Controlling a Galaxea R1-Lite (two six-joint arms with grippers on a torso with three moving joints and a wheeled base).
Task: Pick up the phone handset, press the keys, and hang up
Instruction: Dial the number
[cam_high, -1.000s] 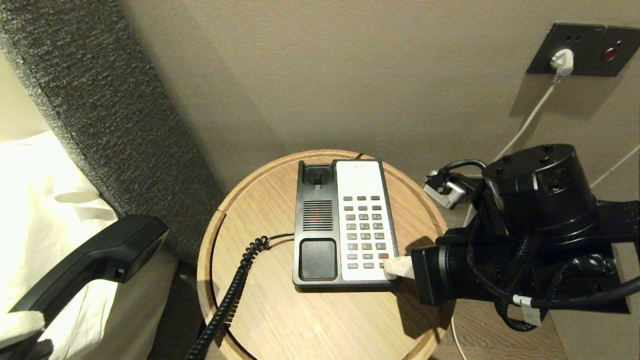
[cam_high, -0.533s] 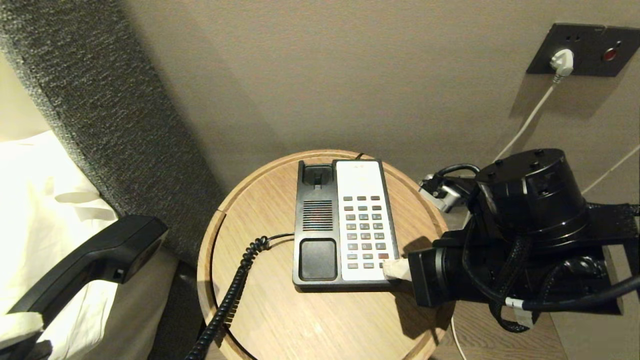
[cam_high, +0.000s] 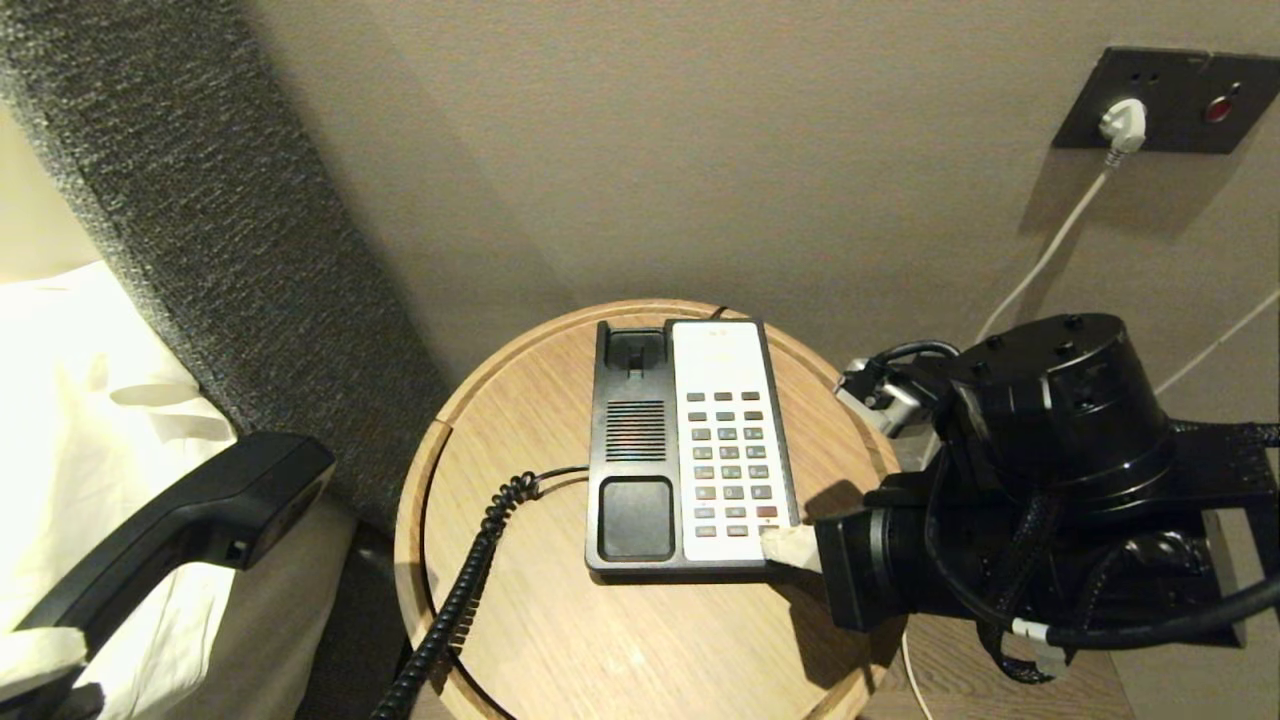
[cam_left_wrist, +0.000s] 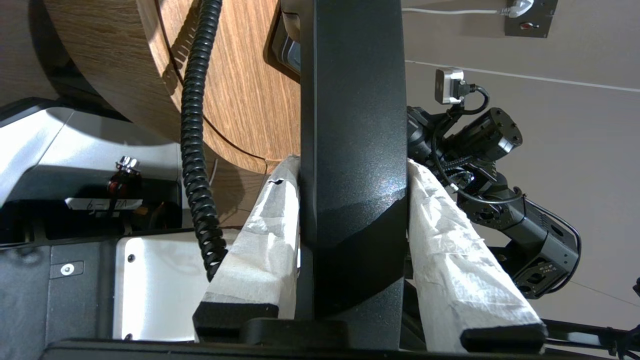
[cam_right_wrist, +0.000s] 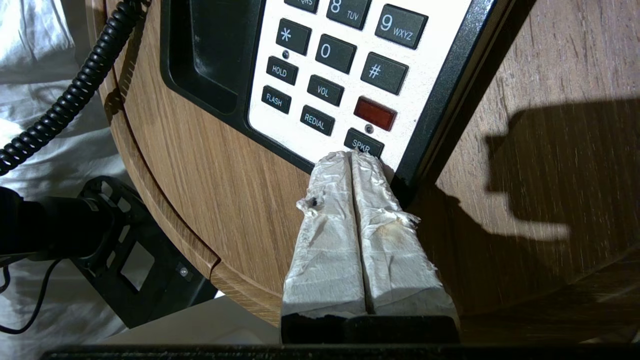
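Evidently the keypad step is in hand. Left gripper (cam_left_wrist: 352, 200) is clamped on the phone handset (cam_high: 170, 535), its two tape-wrapped fingers (cam_left_wrist: 260, 240) pressed flat against either side of the black bar. The handset sits well off to the left of the round wooden table (cam_high: 520, 620), raised over the white bedding (cam_high: 90, 420), tilted with its thick end highest. Held out there, it leaves the cradle and the keys uncovered for the other arm, or so I judge.

Coiled cord (cam_high: 455, 600) runs from the phone base (cam_high: 690, 450) down over the near-left rim of the table toward the handset; it hangs slack, not stretched, so the base is not being dragged.

Right gripper (cam_right_wrist: 357, 155) comes in from the right, low over the table. Its fingers are pressed together, no gap and nothing between them, forming one blunt poking tip. That tip rests at the near-right corner of the white keypad (cam_high: 728, 440), touching or just beside the SPKR key (cam_right_wrist: 364, 142), below the red button (cam_right_wrist: 375, 113). Whether the key is actually depressed I cannot tell.

Base lies square in the middle of the table, cradle side to the left, empty. Hanging up is not yet done.

Wall socket (cam_high: 1165, 100) with a white plug, far right.
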